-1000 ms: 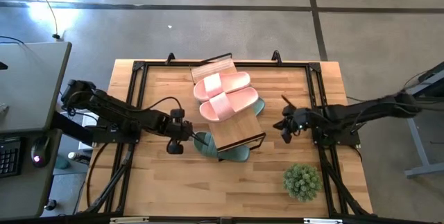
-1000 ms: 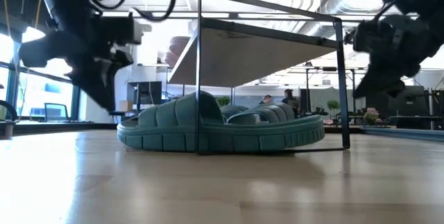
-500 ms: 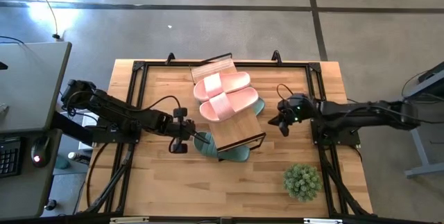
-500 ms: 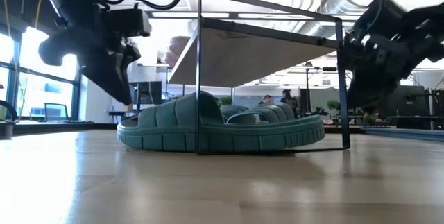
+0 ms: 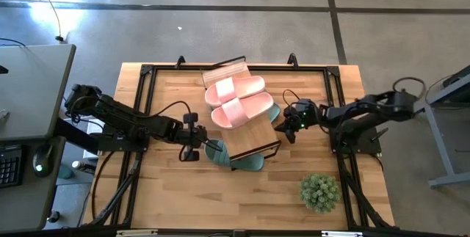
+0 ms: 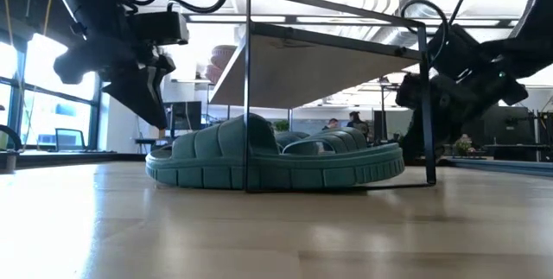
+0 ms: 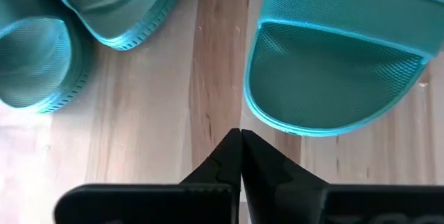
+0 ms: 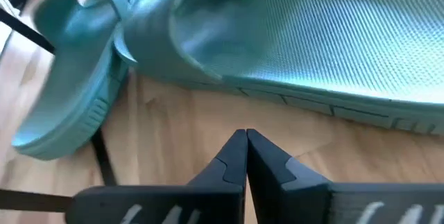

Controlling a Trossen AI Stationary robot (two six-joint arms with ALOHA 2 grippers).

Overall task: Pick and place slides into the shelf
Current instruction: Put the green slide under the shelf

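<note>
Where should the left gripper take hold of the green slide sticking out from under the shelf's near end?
Probably by the toe end of the green slide. That rounded end points at the shut left gripper, lies flat on the table and juts clear of the shelf. Come in low from the robot's left, fingers opened over the sole's edge. The strap sits in the open, left of the shelf's plank.

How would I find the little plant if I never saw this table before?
Look at the wooden table from above and find the corner nearest the right arm. The plant sits there alone, round and bushy green, apart from the shelf and the smooth slides.
</note>
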